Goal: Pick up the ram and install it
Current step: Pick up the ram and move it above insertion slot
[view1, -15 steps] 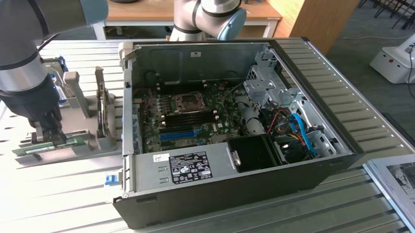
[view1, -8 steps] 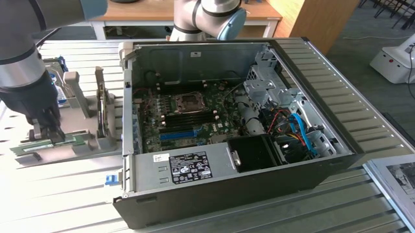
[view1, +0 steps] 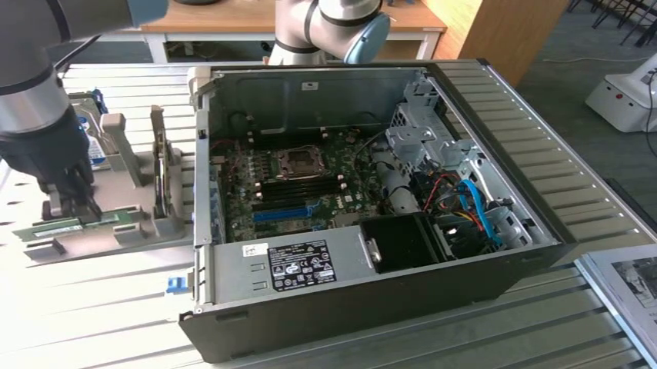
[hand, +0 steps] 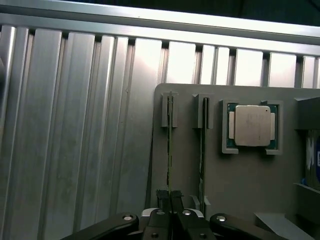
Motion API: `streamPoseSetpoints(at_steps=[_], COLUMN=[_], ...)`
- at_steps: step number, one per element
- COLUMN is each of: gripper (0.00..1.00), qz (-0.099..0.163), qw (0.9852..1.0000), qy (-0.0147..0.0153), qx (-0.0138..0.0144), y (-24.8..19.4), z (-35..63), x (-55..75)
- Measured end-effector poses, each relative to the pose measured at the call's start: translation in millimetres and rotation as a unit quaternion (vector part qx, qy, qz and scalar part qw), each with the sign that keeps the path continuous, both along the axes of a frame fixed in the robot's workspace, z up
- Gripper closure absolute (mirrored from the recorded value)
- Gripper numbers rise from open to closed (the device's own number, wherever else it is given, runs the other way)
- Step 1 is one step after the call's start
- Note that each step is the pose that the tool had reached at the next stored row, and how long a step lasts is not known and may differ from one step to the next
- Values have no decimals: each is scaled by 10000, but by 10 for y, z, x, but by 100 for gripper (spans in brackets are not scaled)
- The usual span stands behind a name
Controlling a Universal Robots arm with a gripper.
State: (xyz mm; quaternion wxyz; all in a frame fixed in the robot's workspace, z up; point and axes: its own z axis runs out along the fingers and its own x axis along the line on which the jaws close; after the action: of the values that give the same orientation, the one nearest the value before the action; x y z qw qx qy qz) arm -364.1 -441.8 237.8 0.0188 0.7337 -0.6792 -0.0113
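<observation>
Closest to the wrist camera, the gripper (hand: 170, 196) has its jaws pinched narrow on the thin top edge of the ram (hand: 169, 145). The ram stands on edge in the holder's outermost slot, its far end seated in a notched post of the holder (hand: 240, 190). Just beside it in the holder a second stick (hand: 202, 150) stands parallel, then a CPU (hand: 250, 125) lies flat in its recess, and a drive (hand: 312, 150) with a blue label stands at the holder's far side. Under the holder runs a slatted metal table (view1: 103, 307). On the exterior view's right of the holder stands the open case (view1: 359, 323) with its motherboard (view1: 277, 184) exposed, so the ram is gripped but not yet out of the holder. The hold looks slight: only a sliver of board lies between the fingers, so I judge the ram could pivot or slip if it binds in the holder's posts on the way up. A skewed lift might also scrape the second stick, which is very close. Any tilt picked up in the holder would make a clean entry into a narrow slot on the motherboard harder. As for writing, a black sticker (view1: 298, 265) on the case's power supply carries white print too small to read. The CPU lid shows no legible marking, and the drive's label is cut off.
</observation>
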Motion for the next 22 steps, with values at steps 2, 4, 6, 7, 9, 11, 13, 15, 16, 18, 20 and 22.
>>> streamPoseSetpoints(at_steps=[2,4,6,7,9,11,13,15,16,18,20,22], gripper=[88,88,88,88,88,88,88,88,88,88,88,88], qz=[-20,-37,-55,-64,-83,-102,-119,-138,-148,-166,-187,-207], qw=[10000,10000,10000,10000,10000,9999,9999,9999,9999,9999,9998,9998], qy=[0,0,0,0,0,0,0,0,1,0,0,0], qx=[0,0,0,1,0,0,0,0,0,0,0,0], y=[0,0,0,0,0,0,0,0,0,0,0,0], z=[23,50,79,93,124,154,189,229,249,285,327,368], x=[0,1,1,2,2,3,4,6,6,7,9,11])
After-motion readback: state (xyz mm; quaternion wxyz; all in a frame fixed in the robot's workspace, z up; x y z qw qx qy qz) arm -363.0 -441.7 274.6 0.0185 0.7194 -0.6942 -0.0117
